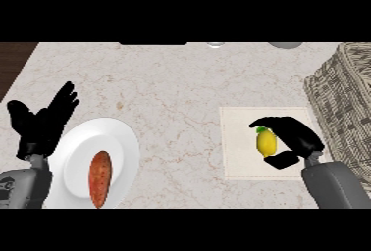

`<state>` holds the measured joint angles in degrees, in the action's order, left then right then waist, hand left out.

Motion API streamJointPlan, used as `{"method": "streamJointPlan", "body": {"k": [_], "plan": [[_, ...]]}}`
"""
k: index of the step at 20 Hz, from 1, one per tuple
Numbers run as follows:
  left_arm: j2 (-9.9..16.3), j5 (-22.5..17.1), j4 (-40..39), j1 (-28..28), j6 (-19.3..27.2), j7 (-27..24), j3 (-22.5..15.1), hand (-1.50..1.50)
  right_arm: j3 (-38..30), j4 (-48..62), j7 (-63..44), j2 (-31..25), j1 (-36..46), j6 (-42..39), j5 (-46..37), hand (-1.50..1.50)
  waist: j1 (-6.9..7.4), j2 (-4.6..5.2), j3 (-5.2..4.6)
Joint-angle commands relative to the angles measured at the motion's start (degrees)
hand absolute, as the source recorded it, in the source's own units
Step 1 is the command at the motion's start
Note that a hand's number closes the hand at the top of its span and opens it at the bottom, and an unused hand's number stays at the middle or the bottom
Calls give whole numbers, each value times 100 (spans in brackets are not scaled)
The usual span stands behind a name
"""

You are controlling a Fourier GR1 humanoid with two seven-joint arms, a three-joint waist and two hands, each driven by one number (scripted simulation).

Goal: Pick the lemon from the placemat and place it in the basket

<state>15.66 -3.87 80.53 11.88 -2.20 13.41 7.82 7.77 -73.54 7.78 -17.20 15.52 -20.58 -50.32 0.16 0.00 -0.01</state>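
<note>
Right hand curls round lemon on placemat; lemon upright, green stem end up; left hand spread open.

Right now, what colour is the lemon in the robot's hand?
The lemon is yellow with a little green tip, seen in the head view, with the right hand curled round it.

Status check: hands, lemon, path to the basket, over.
Right hand curled round lemon, on placemat. Left hand open, resting beside plate. Basket right of placemat, nothing between.
</note>
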Motion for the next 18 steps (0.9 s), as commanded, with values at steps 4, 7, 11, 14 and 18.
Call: {"method": "streamJointPlan", "body": {"k": [4, 7, 11, 14, 18], "plan": [[-268, 193, -32, -31, 70, -137, -101, 0, 63, 566, 460, -44, 171, 288, -498, 150, -8, 2, 1], [-58, 58, -283, 194, -64, -104, 192, 0, 142, 531, 111, 278, 492, 68, -616, 150, -8, 1, 0], [-50, -4, -85, 202, -171, -65, 73, 0, -1207, 1241, -2153, 1038, 1068, 997, -445, 150, 131, 105, 0], [34, -18, -64, 196, -160, -19, 150, 0, -1984, 1220, -3306, 1123, 1206, 1702, -408, 150, 59, 150, -2], [-112, 8, -33, 282, -223, -26, -54, 0, -2393, 1460, -4976, 1624, 1979, 2579, -735, 150, 426, 201, -14]]}}
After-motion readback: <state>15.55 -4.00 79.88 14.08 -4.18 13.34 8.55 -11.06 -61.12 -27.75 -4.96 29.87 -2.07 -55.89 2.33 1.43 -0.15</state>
